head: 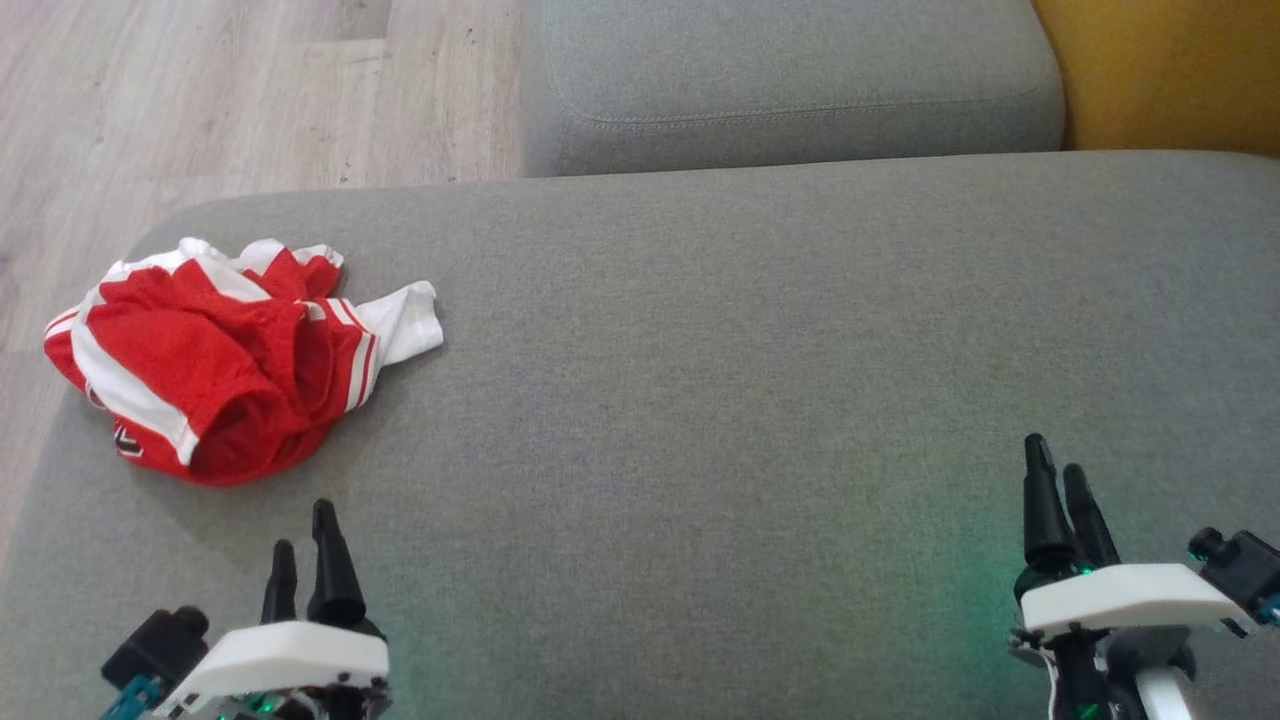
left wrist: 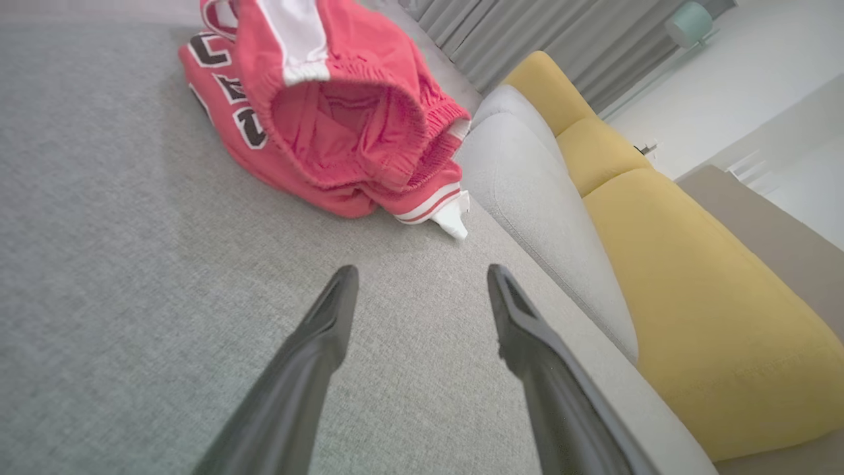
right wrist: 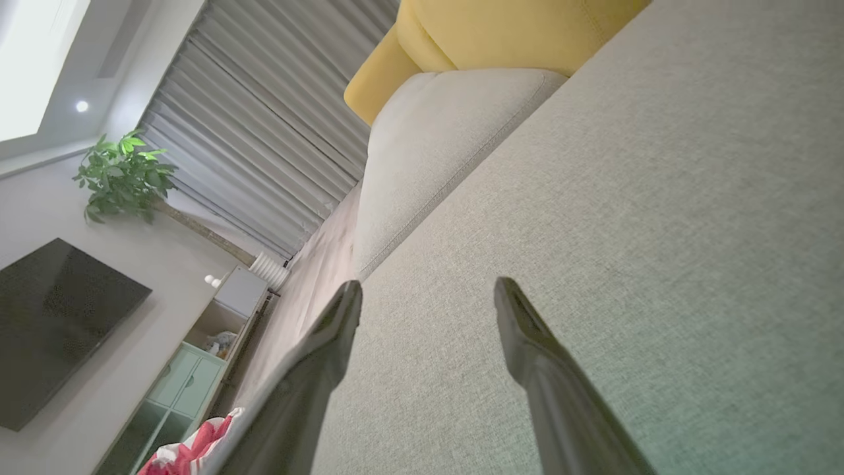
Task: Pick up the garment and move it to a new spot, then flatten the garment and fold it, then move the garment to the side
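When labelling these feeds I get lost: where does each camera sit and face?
Head view: on the head, looking down at the sofa seat; left gripper and right gripper low, both open.
Left wrist view: on the left wrist, facing the garment past its own fingers.
Right wrist view: on the right wrist, facing sofa seat past its own fingers.
Shared: garment, sofa seat.

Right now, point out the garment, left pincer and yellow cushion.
garment (head: 215,370): head view, red middle of the heap.
left pincer (left wrist: 421,272): left wrist view, midway between its fingertips.
yellow cushion (left wrist: 712,310): left wrist view, its broad face.
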